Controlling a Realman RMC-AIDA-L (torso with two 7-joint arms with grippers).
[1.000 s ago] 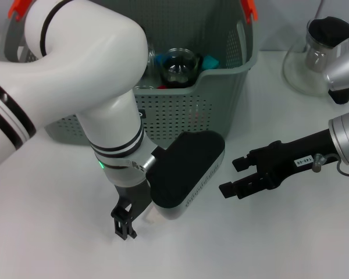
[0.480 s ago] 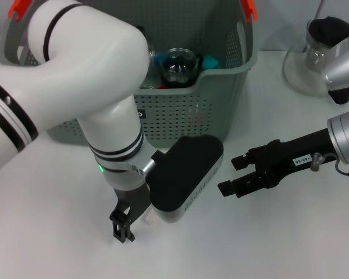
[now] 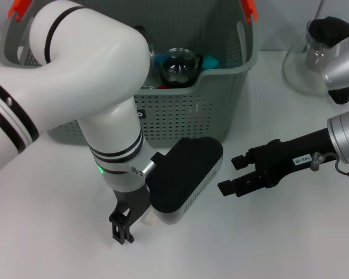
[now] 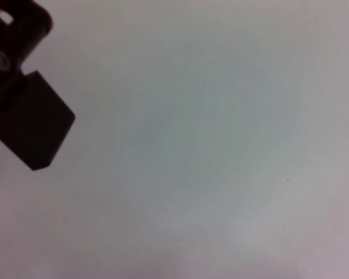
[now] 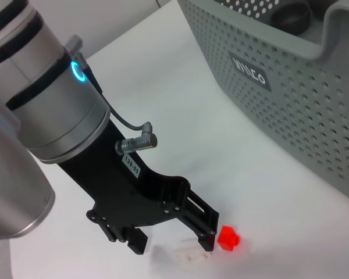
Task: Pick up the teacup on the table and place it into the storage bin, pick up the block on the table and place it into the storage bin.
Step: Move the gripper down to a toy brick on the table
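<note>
Dropped slightly lower onto the table (image 3: 279, 244): left gripper (image 5: 171, 247), jaws spread over bare table, red block (image 5: 227, 238) just outside one finger. Grasp seemingly imminent. Teacup (image 3: 178, 67) apparently already inside storage bin (image 3: 232, 64). Right gripper (image 3: 231, 174) idle nearby, released.

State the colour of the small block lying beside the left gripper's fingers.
Red: the block shows best in the right wrist view, on the table by the left gripper.

Our white left arm bends steeply down, its black left gripper (image 3: 123, 228) pointing at the table, fingers spread. Our black right gripper (image 3: 237, 174) hovers, slanting down, fingers parted.
</note>
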